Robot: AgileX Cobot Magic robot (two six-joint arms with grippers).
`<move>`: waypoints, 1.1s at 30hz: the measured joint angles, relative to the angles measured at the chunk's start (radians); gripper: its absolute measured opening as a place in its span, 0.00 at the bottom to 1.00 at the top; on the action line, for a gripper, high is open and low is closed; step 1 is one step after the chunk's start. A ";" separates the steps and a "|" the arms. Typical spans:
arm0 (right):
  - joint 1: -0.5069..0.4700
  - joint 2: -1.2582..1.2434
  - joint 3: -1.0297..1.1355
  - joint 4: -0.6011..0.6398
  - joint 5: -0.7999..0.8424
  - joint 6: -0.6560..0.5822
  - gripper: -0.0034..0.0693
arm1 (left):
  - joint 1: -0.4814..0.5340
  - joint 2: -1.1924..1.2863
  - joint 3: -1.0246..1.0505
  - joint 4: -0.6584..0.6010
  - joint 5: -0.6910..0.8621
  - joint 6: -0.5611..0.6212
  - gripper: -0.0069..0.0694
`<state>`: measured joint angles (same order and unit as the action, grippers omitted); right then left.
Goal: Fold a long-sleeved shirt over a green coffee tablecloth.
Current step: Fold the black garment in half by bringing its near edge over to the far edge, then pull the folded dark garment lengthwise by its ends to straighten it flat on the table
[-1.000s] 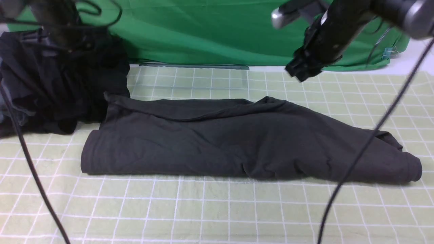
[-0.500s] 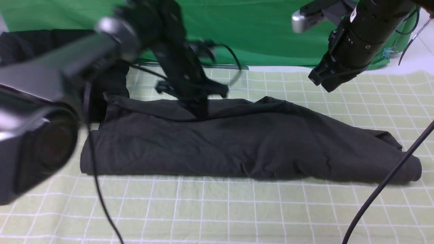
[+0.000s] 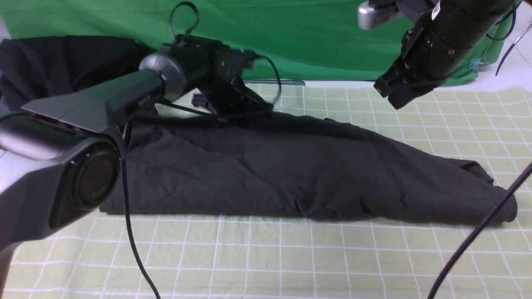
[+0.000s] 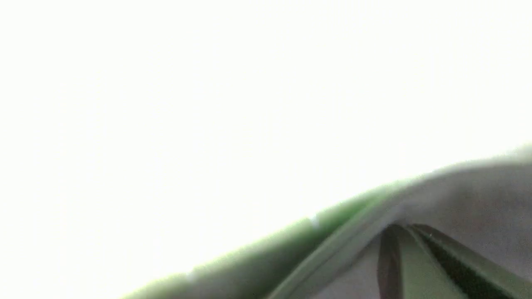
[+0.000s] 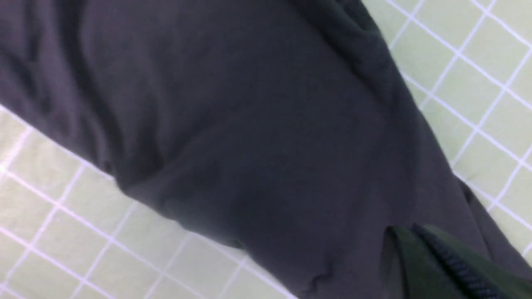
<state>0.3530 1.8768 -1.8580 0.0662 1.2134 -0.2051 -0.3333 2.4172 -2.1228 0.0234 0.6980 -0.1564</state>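
The long-sleeved shirt (image 3: 291, 174) lies as a long dark charcoal band across the green coffee tablecloth (image 3: 266, 257), its print hidden. My left gripper (image 3: 232, 114) is at the shirt's far edge, shut on the cloth, and that edge is pulled up taut. The left wrist view is mostly glare; its fingertips (image 4: 399, 227) meet against grey cloth (image 4: 478, 199). My right gripper (image 3: 388, 93) hangs shut and empty above the far right of the cloth. In the right wrist view its closed tips (image 5: 401, 229) hover over the shirt (image 5: 249, 124) and the gridded cloth (image 5: 478, 62).
A blacker bundle of garments (image 3: 50, 66) sits at the back left. A plain deep green sheet (image 3: 291, 37) hangs behind the table. A black cable (image 3: 478, 232) crosses the front right, another (image 3: 129, 232) drops from the left arm.
The left arm swung in from the back left to the shirt's far edge, closed on it and lifted it. The right gripper rose slightly to the right and closed.
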 joint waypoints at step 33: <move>-0.451 0.209 0.291 0.095 -0.241 -0.078 0.64 | 0.023 -0.402 0.728 -0.106 0.084 0.120 0.09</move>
<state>-0.0979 2.0858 -1.5674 0.1608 0.9727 -0.2831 -0.3098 2.0149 -1.3947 -0.0830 0.7823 -0.0360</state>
